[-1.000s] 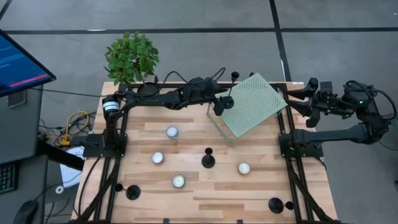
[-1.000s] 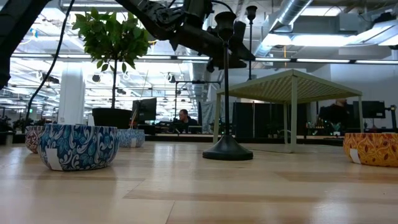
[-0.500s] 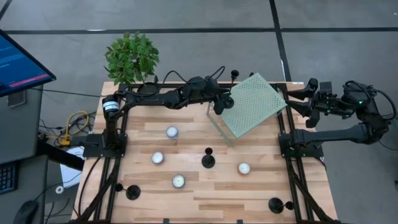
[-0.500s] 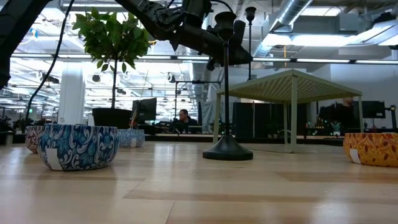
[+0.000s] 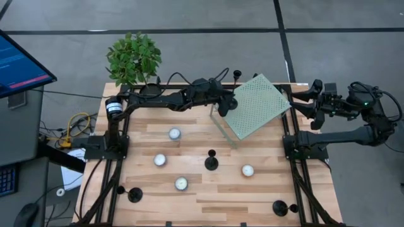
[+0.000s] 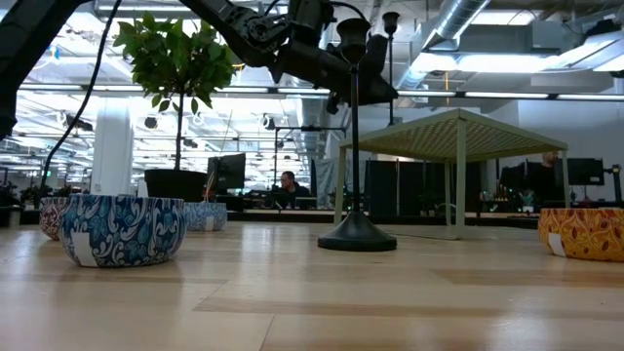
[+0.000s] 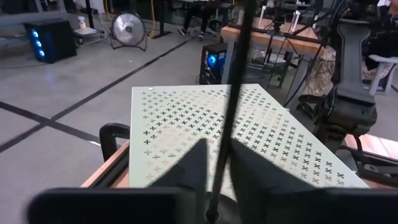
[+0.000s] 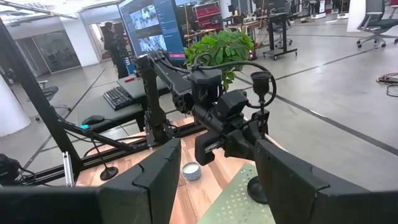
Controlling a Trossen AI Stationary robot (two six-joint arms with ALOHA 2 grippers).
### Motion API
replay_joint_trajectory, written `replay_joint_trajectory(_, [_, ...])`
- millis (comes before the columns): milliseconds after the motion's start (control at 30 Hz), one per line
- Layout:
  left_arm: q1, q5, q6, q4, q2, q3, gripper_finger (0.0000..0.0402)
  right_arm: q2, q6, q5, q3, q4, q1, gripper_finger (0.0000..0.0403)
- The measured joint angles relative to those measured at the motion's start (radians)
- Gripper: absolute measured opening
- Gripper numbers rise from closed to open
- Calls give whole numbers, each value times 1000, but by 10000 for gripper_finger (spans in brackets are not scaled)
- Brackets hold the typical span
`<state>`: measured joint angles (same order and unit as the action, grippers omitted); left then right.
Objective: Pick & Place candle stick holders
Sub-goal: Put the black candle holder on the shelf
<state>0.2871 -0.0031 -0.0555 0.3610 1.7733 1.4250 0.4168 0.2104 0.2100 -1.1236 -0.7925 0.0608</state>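
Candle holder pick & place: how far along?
Done: nothing clearly placed. In hand: left gripper fingers pinch tall holder's stem at green shelf's edge. Left: three holders on the table: centre, front left, front right. Idle: right gripper, open, at the right.

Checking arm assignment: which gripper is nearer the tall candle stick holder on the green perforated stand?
Left. The left gripper is closed on the tall candle stick holder's stem; the right gripper waits beyond the stand's far edge.

Matt black holder (image 7: 231, 112), wooden table (image 5: 252, 195)
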Motion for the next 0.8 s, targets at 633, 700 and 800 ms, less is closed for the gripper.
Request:
replay_joint_trajectory(633, [-39,-181,104,-64,163,354,13,0,-22,27,0,-19,0,172])
replay_joint_trajectory(700, [-40,-182,104,-78,213,422,13,0,-33,27,0,-18,0,166])
replay_joint_trajectory(800, [-45,-186,104,-83,279,507,13,0,-35,27,0,-15,0,158])
